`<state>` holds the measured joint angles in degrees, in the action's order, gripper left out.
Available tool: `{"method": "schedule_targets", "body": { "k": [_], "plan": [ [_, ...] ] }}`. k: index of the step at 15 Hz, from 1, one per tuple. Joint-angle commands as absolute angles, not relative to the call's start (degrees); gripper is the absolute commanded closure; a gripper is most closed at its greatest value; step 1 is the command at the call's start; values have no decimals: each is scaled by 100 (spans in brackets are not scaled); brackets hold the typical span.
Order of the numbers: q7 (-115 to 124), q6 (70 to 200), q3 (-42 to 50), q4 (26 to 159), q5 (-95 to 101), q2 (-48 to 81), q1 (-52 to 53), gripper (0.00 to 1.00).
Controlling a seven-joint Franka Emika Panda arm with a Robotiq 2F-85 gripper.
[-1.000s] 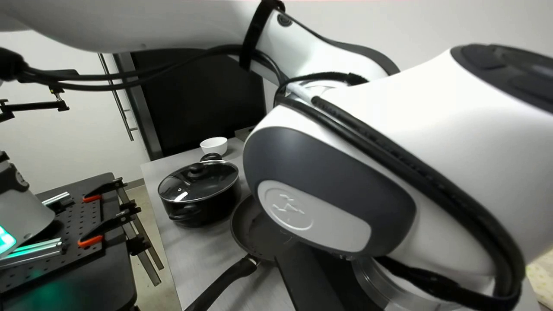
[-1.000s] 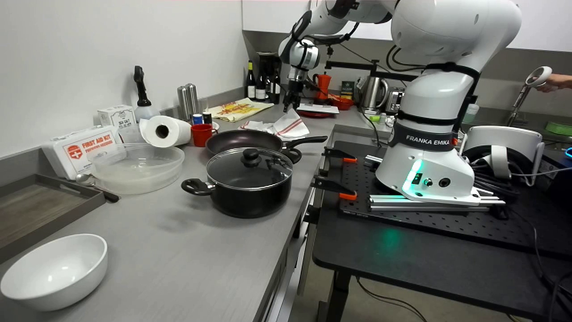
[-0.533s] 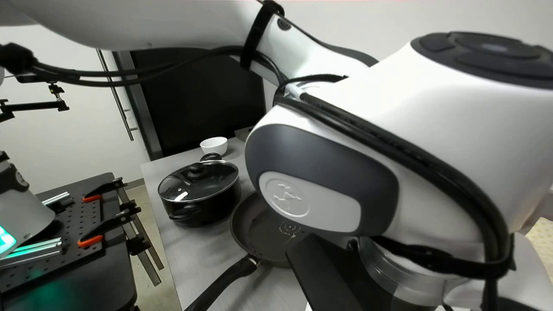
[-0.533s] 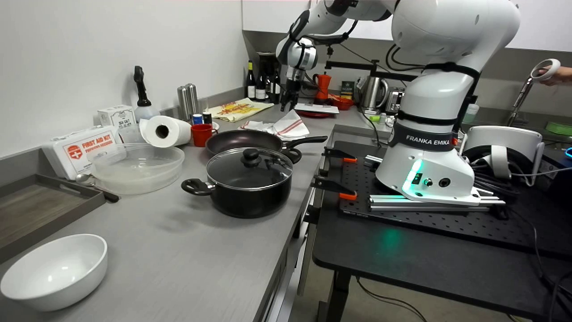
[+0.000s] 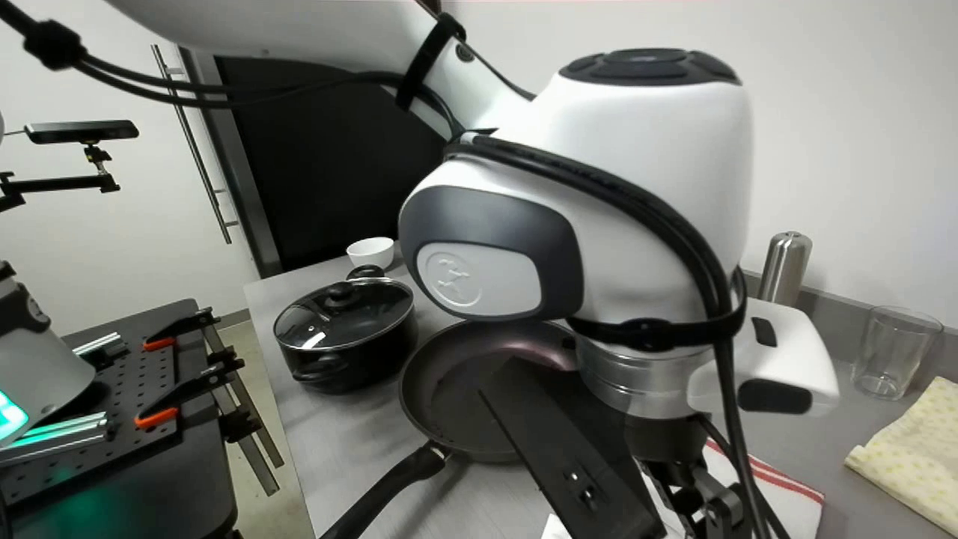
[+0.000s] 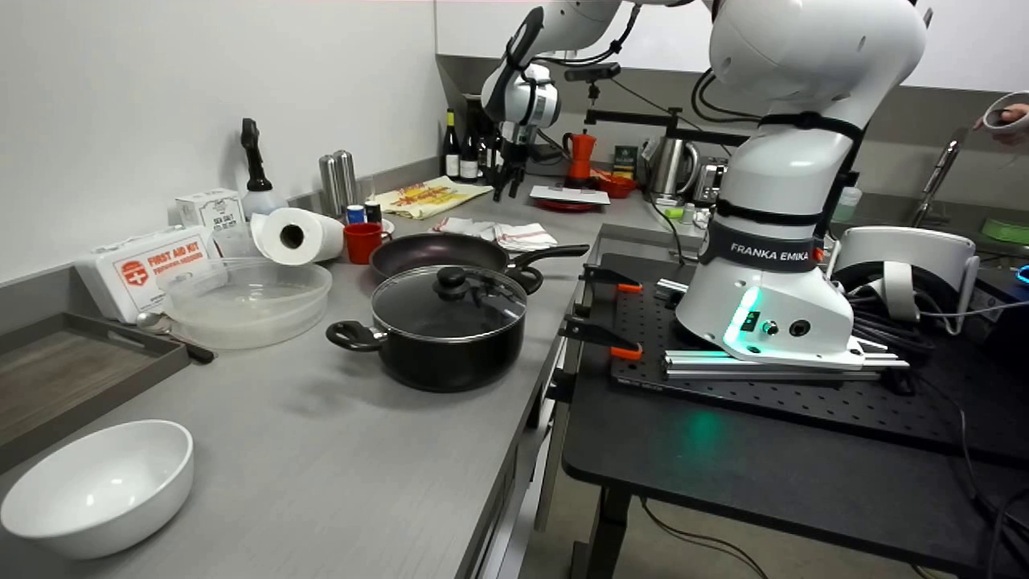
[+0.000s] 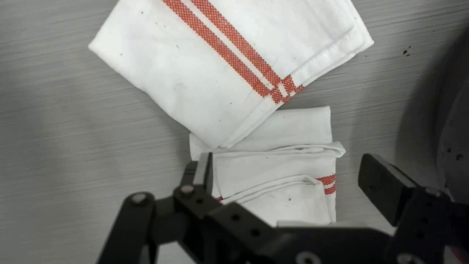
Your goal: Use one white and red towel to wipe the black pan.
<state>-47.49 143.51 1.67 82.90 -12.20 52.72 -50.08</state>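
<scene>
In the wrist view, two white and red towels lie on the counter. The upper towel (image 7: 176,80) is folded flat, with two red stripes. Partly under its corner is the lower towel (image 7: 271,165), folded in layers with red at its edge. My gripper (image 7: 287,172) hangs over that lower towel with its fingers wide apart, one to each side, gripping nothing. An exterior view puts the gripper (image 6: 506,193) above the counter behind the towels (image 6: 522,237). The black pan (image 5: 456,389) sits beside them, partly hidden by my arm; its dark side (image 7: 458,146) shows at the wrist view's right edge.
A lidded black pot (image 6: 450,366) stands close to the pan. Beyond the towels lie a beige cloth (image 5: 913,457) and a clear glass (image 5: 894,355). A red mug (image 6: 363,241), a paper roll (image 6: 317,233) and bottles (image 6: 469,153) line the wall side.
My hand has turned and shifted, upward in one exterior view, uncovering more of the pan. The striped towel that peaked up beneath the gripper now lies flat. The jaws have stayed wide.
</scene>
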Motion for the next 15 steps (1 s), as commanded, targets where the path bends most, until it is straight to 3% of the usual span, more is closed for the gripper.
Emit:
{"method": "schedule_targets", "body": {
  "k": [1,15],
  "plan": [
    [-4737,15179,310,9606,-1036,4550,-4651,0],
    [-6746,16106,-1414,12122,-887,3512,-5327,0]
  ]
}}
